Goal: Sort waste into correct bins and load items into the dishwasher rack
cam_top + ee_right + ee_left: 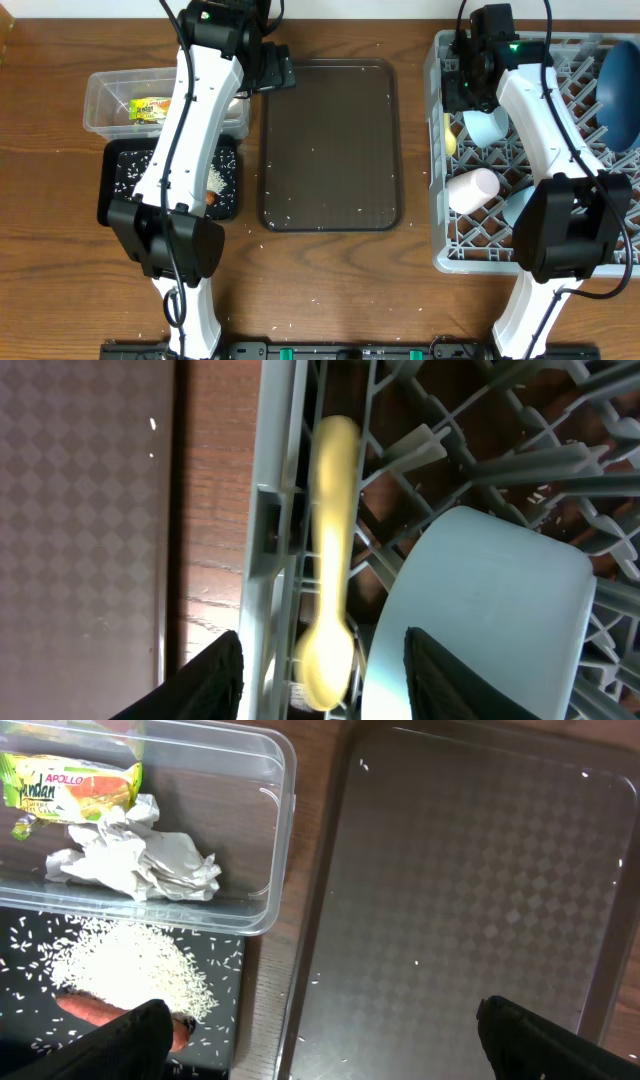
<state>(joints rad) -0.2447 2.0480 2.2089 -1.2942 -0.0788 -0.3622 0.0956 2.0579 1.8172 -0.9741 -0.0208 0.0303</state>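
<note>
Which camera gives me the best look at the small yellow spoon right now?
Right wrist. The small yellow plastic spoon fills the frame there, just inside the grey lattice rack wall, though slightly blurred. Overhead shows only a yellow sliver at the rack's left edge. Left wrist doesn't show it.

Bright even light, soft shadows; yellow spoon [330,550] blurry, rt wrist.

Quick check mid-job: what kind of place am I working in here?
Probably a tabletop dish-clearing test setup: a wooden table carries a grey dishwasher rack, a brown serving tray and a clear tub holding a wrapper and crumpled paper.
</note>
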